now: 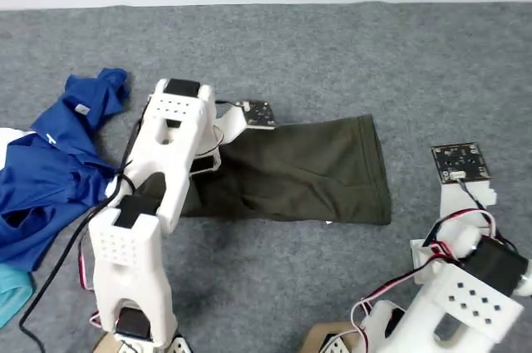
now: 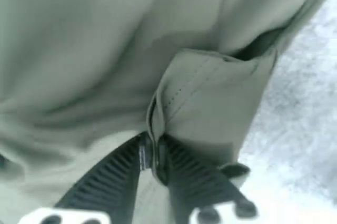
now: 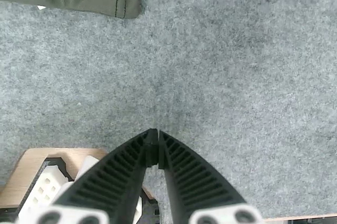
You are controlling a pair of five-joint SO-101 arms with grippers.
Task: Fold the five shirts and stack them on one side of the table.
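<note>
At the far left edge of the high view, a turquoise piece of cloth [image 1: 10,291] is peeking in. Just beside it a crumpled royal-blue fabric shirt [image 1: 50,178] is lying in a loose heap on the grey felt-covered table [image 1: 332,54], probably waiting its turn.

Next to the heap, the white left arm [image 1: 158,195] is stretching over the left end of the dark olive-green cotton shirt [image 1: 307,170]. This shirt is lying across the middle of the table as a long, partly folded band, with its stitched edge pointing right. The left gripper [image 2: 152,153] is pinching a doubled flap of the olive cloth, jaws clamped tight on it with the fabric bunching just above them. The grip is taking the edge rather than the middle, likely so the flap can be carried over the body for the next fold.

At the lower right, the white right arm [image 1: 465,295] is sitting well apart from the shirt's end. The right gripper [image 3: 157,139] is hanging over bare felt with its fingers pressed together on nothing, seemingly parked clear so the cloth can slide freely. With the blue shirt unfolded, the task is looking far from done.
</note>
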